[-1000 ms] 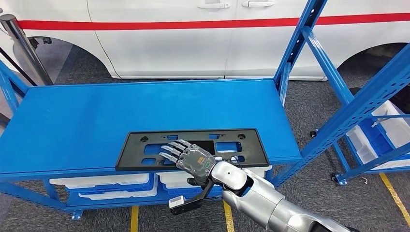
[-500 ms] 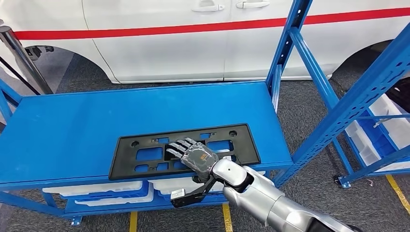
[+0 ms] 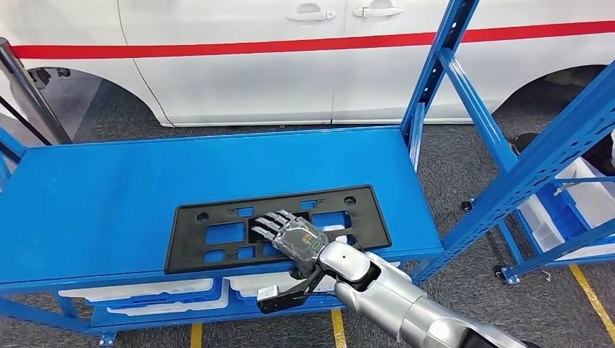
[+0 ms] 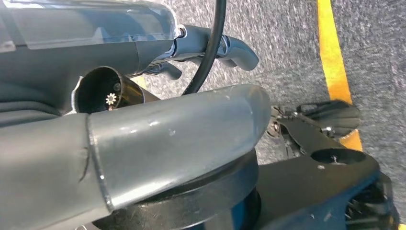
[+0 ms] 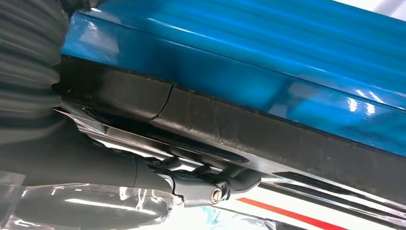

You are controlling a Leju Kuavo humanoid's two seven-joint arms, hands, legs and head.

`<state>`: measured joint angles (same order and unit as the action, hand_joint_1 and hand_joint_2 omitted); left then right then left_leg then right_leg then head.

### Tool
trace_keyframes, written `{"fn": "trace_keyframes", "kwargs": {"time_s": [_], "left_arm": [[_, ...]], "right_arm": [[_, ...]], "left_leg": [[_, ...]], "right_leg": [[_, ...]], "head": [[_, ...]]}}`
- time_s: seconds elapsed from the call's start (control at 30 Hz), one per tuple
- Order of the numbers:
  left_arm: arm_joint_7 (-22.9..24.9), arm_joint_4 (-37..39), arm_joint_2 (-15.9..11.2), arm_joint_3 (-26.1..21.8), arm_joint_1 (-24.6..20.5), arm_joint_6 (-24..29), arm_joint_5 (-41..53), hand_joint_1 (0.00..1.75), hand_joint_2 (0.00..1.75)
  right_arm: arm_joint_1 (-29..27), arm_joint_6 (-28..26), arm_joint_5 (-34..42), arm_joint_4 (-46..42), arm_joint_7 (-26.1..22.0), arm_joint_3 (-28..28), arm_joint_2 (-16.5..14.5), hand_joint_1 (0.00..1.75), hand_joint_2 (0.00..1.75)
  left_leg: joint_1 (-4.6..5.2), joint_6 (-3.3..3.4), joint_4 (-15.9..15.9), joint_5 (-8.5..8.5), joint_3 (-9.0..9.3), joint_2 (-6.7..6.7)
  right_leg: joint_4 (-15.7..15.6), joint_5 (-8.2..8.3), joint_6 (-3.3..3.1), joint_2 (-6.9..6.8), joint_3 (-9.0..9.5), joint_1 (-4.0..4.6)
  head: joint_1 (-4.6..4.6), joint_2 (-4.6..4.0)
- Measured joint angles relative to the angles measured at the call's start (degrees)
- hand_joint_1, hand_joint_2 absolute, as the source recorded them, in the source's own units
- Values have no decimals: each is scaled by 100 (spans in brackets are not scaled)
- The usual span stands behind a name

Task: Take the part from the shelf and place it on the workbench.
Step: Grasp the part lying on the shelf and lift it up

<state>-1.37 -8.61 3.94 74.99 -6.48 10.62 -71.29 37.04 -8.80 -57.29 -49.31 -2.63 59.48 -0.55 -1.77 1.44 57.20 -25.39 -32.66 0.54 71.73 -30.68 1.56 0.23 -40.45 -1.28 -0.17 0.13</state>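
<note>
The part point(image 3: 217, 233) is a flat black plate frame with several cut-outs. It lies along the front edge of the blue workbench top point(image 3: 145, 181). My right hand point(image 3: 290, 238) rests on its near middle, fingers stretched flat over the top and the thumb hidden below the near edge. The right wrist view shows the part's black edge point(image 5: 268, 129) against the blue surface, with my dark fingers point(image 5: 215, 184) lying along it. My left hand point(image 4: 191, 134) hangs over grey carpet and holds nothing; its thumb and fingers point(image 4: 230, 48) are apart.
A white car with a red stripe point(image 3: 290, 43) stands behind the workbench. A blue rack upright point(image 3: 435, 80) and its slanted brace point(image 3: 537, 159) rise at the right, with white bins point(image 3: 573, 203) behind. White bins point(image 3: 145, 290) sit under the top. Yellow floor lines point(image 4: 335, 62) cross the carpet.
The head camera has shifted a little, so the whole scene has slid. My right hand stays on the part, and the part has come down onto the workbench's front edge.
</note>
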Motion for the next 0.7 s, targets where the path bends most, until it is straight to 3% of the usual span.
{"fn": "trace_keyframes", "kwargs": {"time_s": [0.07,0.13,0.27,0.33,0.4,0.5,0.6,0.7], "left_arm": [[-66,1,-1,0,-1,-60,-13,0,0],[-101,3,-6,0,-5,-94,-26,0,0],[-97,4,-16,1,2,-107,-34,0,0],[-92,4,-16,2,6,-107,-38,0,0],[-91,4,-16,8,8,-107,-36,0,0],[-88,4,-16,31,8,-105,-27,0,0],[-88,4,-17,46,8,-106,-20,0,0],[-91,4,-18,63,8,-107,-27,0,0]], "right_arm": [[-27,-21,16,4,44,-12,-5,171,175],[-61,-76,26,3,76,-33,-35,161,175],[-119,-147,5,1,103,-53,-109,156,175],[-135,-149,-14,-3,107,-69,-128,160,175],[-152,-157,-26,-11,109,-89,-138,162,175],[-163,-175,-31,-25,112,-110,-144,156,175],[-168,-179,-31,-41,116,-144,-143,138,175],[-178,-166,-30,-70,113,-189,-140,139,175]], "left_leg": [[-25,-68,32,-35,21,-23],[-15,-145,70,-76,20,-51],[-4,-17,29,-76,25,-85],[-12,-73,-8,-49,44,-92],[-21,-171,-43,-29,59,-94],[-29,-281,-71,-25,76,-92],[-29,-312,-73,-25,85,-89],[-23,-321,-69,-25,86,-88]], "right_leg": [[-793,367,35,-4,394,-36],[-1262,499,10,11,620,-41],[-1303,486,-76,8,643,-27],[-1301,481,-112,3,643,-11],[-1298,478,-132,2,643,-2],[-1296,478,-142,7,644,2],[-1296,481,-145,10,646,3],[-1298,485,-148,12,650,3]], "head": [[1,0],[-2,0],[-5,0],[-5,0],[-5,0],[-5,0],[-4,0],[-4,0]]}}
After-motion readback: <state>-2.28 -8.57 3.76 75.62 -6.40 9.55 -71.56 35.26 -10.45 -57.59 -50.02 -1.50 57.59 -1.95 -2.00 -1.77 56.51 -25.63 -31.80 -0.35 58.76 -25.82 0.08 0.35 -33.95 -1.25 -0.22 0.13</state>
